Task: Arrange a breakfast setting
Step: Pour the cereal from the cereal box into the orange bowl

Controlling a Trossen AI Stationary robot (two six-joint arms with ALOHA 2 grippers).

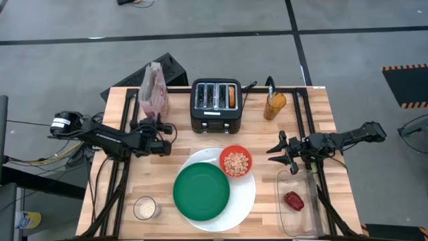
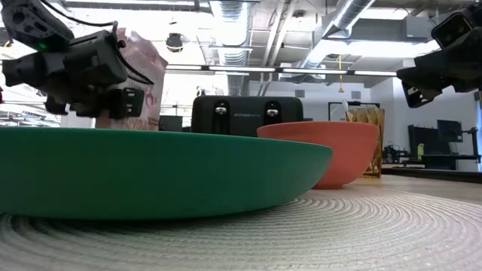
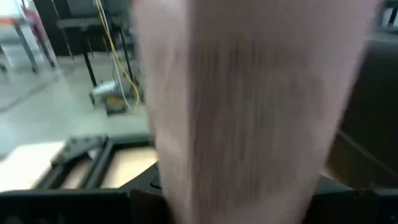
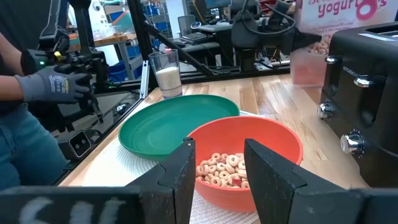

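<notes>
The green plate (image 1: 200, 191) lies on the large white round woven placemat. The red bowl (image 1: 235, 161) of cereal rings sits on the white placemat's far right part. A bagel (image 1: 231, 97) stands in a toaster slot. A small red food item (image 1: 293, 200) lies in the clear tub. A spoon handle (image 1: 270, 85) sticks out of an amber cup. My left gripper (image 1: 160, 126) is at the near side of an upright pink bag (image 1: 154, 90), which fills the left wrist view (image 3: 249, 106). My right gripper (image 4: 217, 180) is open and empty, right of the bowl (image 4: 242, 162).
The black toaster (image 1: 216, 106) stands at the far middle and the amber cup (image 1: 274, 105) to its right. The clear tub (image 1: 297, 221) is at the near right. A glass of white stuff (image 1: 145, 208) stands near the front left. A person's gloved hand (image 4: 53, 84) shows beyond the table.
</notes>
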